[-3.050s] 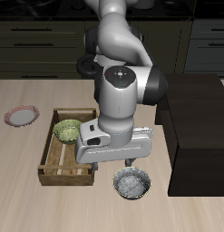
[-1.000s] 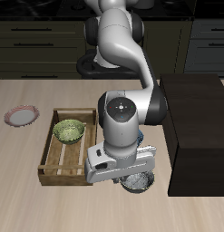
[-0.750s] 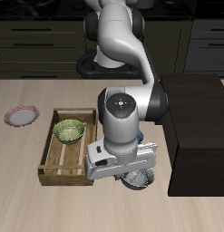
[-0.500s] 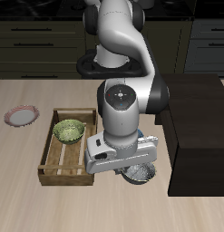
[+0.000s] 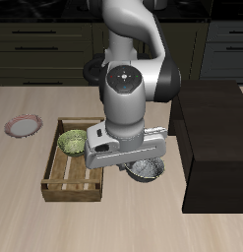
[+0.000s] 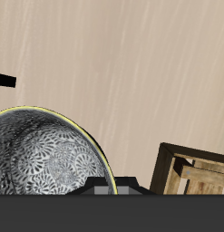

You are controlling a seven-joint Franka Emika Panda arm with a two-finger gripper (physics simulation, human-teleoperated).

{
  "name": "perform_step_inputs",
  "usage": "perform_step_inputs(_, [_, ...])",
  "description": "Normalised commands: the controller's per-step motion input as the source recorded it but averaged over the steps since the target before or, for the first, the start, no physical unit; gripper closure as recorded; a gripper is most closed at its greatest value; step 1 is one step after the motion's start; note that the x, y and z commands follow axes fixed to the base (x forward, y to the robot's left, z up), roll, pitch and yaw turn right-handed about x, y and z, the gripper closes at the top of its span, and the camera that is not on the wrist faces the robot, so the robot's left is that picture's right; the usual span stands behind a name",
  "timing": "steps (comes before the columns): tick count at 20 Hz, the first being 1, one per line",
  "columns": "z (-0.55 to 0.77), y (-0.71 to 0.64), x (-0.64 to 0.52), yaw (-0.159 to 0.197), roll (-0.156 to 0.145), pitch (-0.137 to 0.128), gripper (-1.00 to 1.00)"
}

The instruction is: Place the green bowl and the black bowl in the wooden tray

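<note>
The black bowl [image 5: 146, 171], dark outside and grey-white speckled inside, hangs just above the table beside the wooden tray [image 5: 56, 182]. My gripper [image 5: 139, 163] is shut on its rim. In the wrist view the black bowl [image 6: 45, 154] fills the lower left close up, with my gripper [image 6: 104, 188] pinching its edge and a corner of the wooden tray [image 6: 190, 170] beyond it. The green bowl [image 5: 73, 144] sits inside the tray at its far end. The arm hides part of the tray's side toward the bowl.
A small pink-rimmed plate [image 5: 23, 125] lies on the table beyond the tray, away from the arm. A large dark block [image 5: 217, 138] stands close on the bowl's other side.
The gripper came down onto the black bowl, shut on its rim, and has risen with it. The bowl has shifted slightly toward the tray.
</note>
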Motion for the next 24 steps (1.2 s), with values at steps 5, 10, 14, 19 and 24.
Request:
perform_step_inputs(5, [0.47,-0.24,-0.35,-0.047,0.021,-0.063,1.0])
perform_step_inputs(10, [0.32,-0.32,-0.34,0.013,-0.006,-0.067,1.0])
perform_step_inputs(14, [0.13,-0.4,-0.14,-0.003,-0.045,-0.033,1.0])
perform_step_inputs(19, [0.14,-0.36,-0.15,-0.022,-0.034,-0.024,1.0])
perform_step_inputs(24, [0.11,-0.31,-0.11,-0.029,-0.035,-0.014,1.0])
